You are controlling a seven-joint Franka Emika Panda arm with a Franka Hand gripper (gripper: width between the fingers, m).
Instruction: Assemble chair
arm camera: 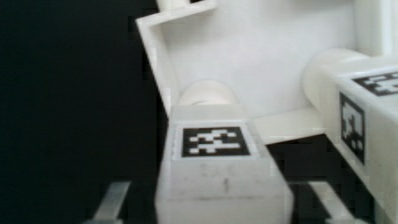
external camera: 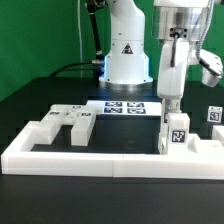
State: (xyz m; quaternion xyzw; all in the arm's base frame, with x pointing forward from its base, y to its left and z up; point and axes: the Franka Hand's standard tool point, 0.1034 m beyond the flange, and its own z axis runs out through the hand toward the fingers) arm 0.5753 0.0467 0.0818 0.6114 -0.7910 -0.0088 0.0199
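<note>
A white chair part (external camera: 177, 133) with a square tag stands upright just behind the front border rail on the exterior view's right. My gripper (external camera: 173, 103) is behind it, over another tagged part. In the wrist view that other tagged part (arm camera: 214, 150) runs between my fingers (arm camera: 116, 200), with a dark gap on each side, but the gripper (arm camera: 217, 208) is closed on the part. Beyond it lies a broad white slab (arm camera: 249, 60), and another tagged chair part (arm camera: 365, 95) stands close beside it.
A low white border rail (external camera: 100, 160) runs along the front. Slotted chair parts (external camera: 70, 122) and a small block (external camera: 40, 133) lie on the exterior view's left. The marker board (external camera: 125, 108) lies in front of the arm's base. One tagged part (external camera: 213, 116) stands far right.
</note>
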